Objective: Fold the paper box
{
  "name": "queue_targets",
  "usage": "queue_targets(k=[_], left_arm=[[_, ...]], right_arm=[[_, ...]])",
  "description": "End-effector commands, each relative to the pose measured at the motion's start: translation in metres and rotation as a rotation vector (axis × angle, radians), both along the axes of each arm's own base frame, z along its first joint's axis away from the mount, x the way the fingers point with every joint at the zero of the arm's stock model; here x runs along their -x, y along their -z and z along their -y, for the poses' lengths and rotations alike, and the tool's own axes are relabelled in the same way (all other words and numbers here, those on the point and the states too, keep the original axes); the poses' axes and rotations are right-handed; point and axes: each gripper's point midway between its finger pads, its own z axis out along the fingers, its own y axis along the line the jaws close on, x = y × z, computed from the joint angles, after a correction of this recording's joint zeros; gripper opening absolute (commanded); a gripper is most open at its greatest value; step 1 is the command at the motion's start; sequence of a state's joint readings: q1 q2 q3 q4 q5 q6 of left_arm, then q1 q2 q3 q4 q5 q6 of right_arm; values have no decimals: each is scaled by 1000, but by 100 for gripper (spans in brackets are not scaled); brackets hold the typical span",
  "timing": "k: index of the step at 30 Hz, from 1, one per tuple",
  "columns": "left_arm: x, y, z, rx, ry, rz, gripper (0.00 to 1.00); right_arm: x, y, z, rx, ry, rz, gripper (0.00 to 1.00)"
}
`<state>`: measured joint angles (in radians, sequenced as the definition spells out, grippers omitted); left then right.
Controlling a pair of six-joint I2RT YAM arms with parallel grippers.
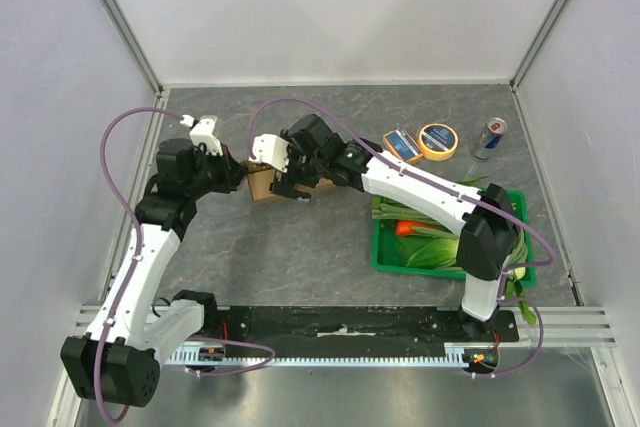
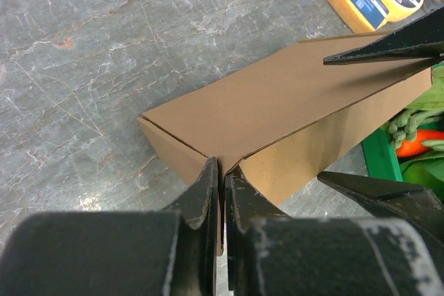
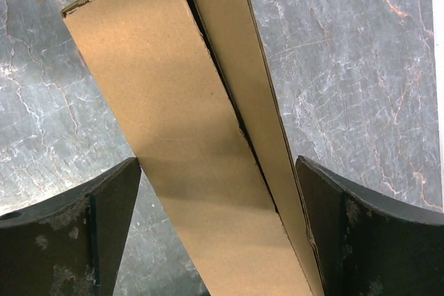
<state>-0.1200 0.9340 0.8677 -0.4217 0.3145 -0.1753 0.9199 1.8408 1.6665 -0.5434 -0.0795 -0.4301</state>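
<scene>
Left gripper [image 2: 222,177] nips a thin cardboard edge at the near corner of the paper box [image 2: 277,102]. Its jaws are drawn almost together, with little more than the sheet between them. The pinch looks meant to anchor that end so the box cannot shift while the other arm works.

From the opposite end, the right gripper [image 3: 216,164] stands wide, one finger on either side of the long brown body. Whether its pads touch the cardboard cannot be told. Its wrist view shows a dark seam running the length of the box between the top panel and a side wall. This suggests the lid is not fully seated and wants pressing or tucking.

The box is held up above the grey marbled table [image 2: 104,46], toward the back and between the two wrists, largely folded into its long, low shape.

A green crate [image 1: 400,271] of vegetables sits just beside the box's far end, with a carrot [image 2: 416,142] and leafy greens showing over its rim. The right forearm reaches across it, so the crate crowds any sideways swing on that side. Beyond the box are a yellow packet with a blue label [image 1: 402,145] and a round yellow tin [image 1: 438,140]. A drinks can [image 1: 489,137] stands well apart at the back right. None of the three blocks the fold.
</scene>
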Motion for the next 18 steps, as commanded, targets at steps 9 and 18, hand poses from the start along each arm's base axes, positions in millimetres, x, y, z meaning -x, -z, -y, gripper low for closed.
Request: queue_targets(k=[9,18], left_arm=[[-33,3,-2,238,-251,-122,2],[-46,10,-13,307,-435,-173,2]], right_arm=[[-46,32,9,16,131,-89,97],[-57,26,0,-11,155,-114,97]])
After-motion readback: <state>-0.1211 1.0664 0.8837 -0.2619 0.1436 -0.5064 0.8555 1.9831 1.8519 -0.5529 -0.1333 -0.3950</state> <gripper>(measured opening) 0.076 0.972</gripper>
